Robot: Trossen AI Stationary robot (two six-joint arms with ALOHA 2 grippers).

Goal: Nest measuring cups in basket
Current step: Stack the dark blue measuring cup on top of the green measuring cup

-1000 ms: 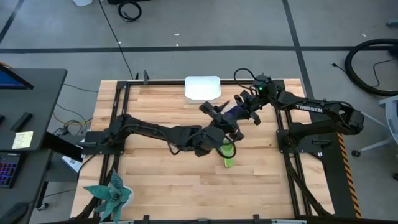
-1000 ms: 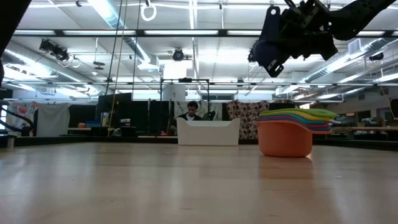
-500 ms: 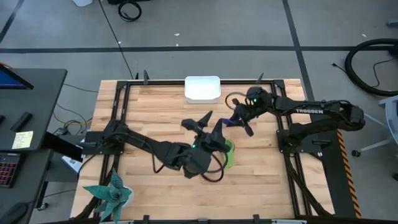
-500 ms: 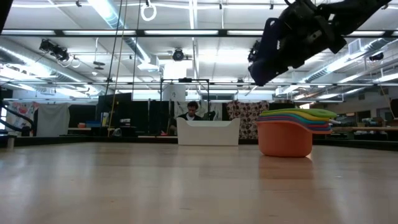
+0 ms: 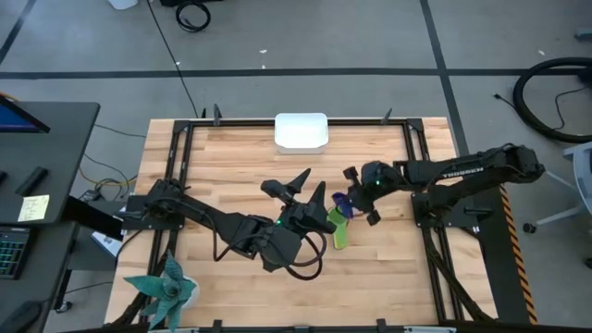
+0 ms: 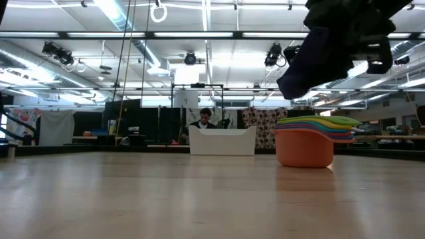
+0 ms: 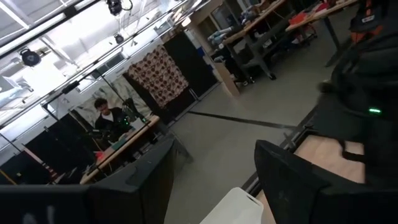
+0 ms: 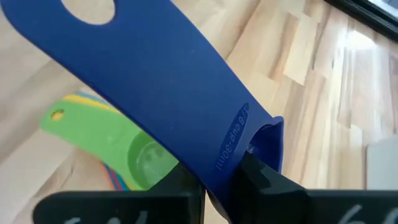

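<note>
A stack of nested measuring cups [image 6: 309, 143] rests by its orange bottom cup on the wooden table, green cup [image 5: 340, 227] on top. The white basket [image 5: 302, 131] stands at the table's far edge. My right gripper [image 5: 359, 192] is shut on a dark blue cup [image 6: 307, 66] just above and beside the stack. My left gripper [image 5: 310, 183] hovers open left of the stack with nothing between its fingers. In the right wrist view the green cup [image 8: 118, 140] lies beneath the blue handle. My right gripper pinches the dark blue cup between its two fingers [image 8: 264, 180] at the handle's bowl end [image 8: 233, 158]. It comes slanting down from the table's right side. The cup is lifted clear and tilted, and its flat handle sticks out over the stack.
The left arm [image 5: 213, 217] stretches across the table's middle from the left. The right arm [image 7: 367, 93] shows in the left wrist view, beside a corner of the basket [image 7: 239, 208]. A teal plant figure [image 5: 166, 287] sits at the near left corner.
My right gripper has carried the dark blue cup from near the far right toward the near edge and down, rolling so the cup tips, to just above the stack. My left gripper has drawn back from the stack toward the table's left and risen a little, staying open.
</note>
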